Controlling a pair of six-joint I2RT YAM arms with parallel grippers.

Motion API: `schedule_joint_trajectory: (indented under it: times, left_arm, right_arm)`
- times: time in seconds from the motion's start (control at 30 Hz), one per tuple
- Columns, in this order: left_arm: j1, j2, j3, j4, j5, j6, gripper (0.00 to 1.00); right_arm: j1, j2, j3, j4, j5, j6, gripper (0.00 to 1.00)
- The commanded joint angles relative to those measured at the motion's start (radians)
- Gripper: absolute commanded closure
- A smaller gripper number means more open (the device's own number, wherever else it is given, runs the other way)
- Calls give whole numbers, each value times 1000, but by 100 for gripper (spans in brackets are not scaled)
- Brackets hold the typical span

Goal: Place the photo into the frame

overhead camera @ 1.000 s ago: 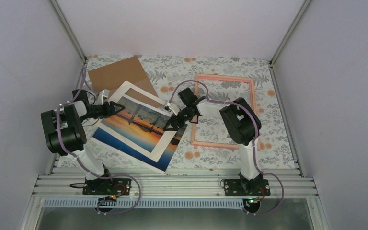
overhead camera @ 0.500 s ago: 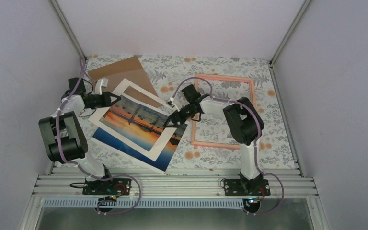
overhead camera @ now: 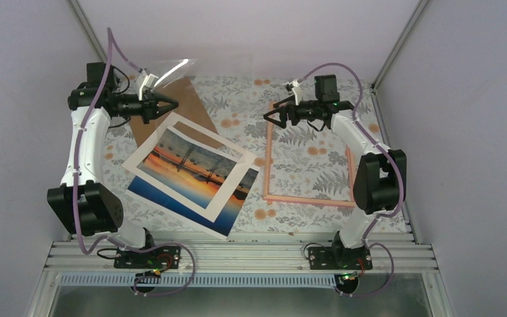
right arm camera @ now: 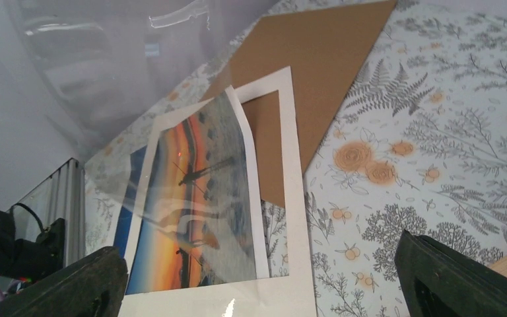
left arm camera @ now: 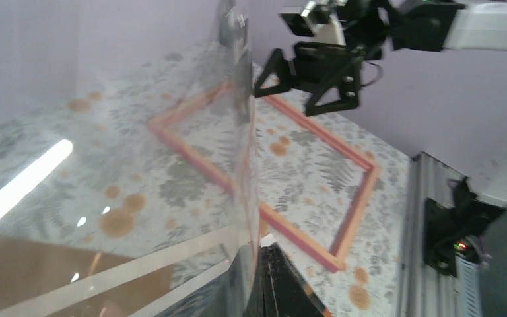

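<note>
Photo (overhead camera: 191,170) lies flat on the table (overhead camera: 237,99), left of centre, with the white mat board (overhead camera: 219,203) on top. Brown cardboard (overhead camera: 188,99) sits under their far corner. Frame (overhead camera: 307,199) lies flat just right of the photo. Left gripper (overhead camera: 170,105) is clamped on a clear sheet (overhead camera: 175,68), held up above the cardboard. Right gripper (overhead camera: 274,117) is wide open and holds nothing, over the frame's far-left corner.

Clear sheet (overhead camera: 175,68) pinched upright between left fingers (overhead camera: 165,104), catching glare; brown cardboard (overhead camera: 178,99) flat beneath them, white mat board (overhead camera: 230,193) overlapping its near edge, floral table cover (overhead camera: 237,92) underneath
</note>
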Motion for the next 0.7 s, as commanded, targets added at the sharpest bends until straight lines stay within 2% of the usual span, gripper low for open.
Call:
schedule_joint_trajectory:
  times: [0.0,0.13,0.23,0.37,0.43,0.67]
  left_arm:
    - [-51,46,97,-232,117,198,98]
    - [-79,56,99,-214,146,188,98]
    - [-105,61,79,-188,161,176,98]
    - [-140,75,76,-179,168,168,98]
    - [-145,77,58,-125,168,114,98]
    - [-145,66,-114,248,13,-162,97]
  right_arm:
    - [-23,-34,33,2,-169,-64,0]
    - [-19,-54,-9,89,-280,31,0]
    - [1,-62,-73,196,-268,103,0]
    - [19,-31,-81,230,-267,120,0]
    - [26,-15,-77,244,-299,143,7]
    - [40,12,-79,252,-327,262,88]
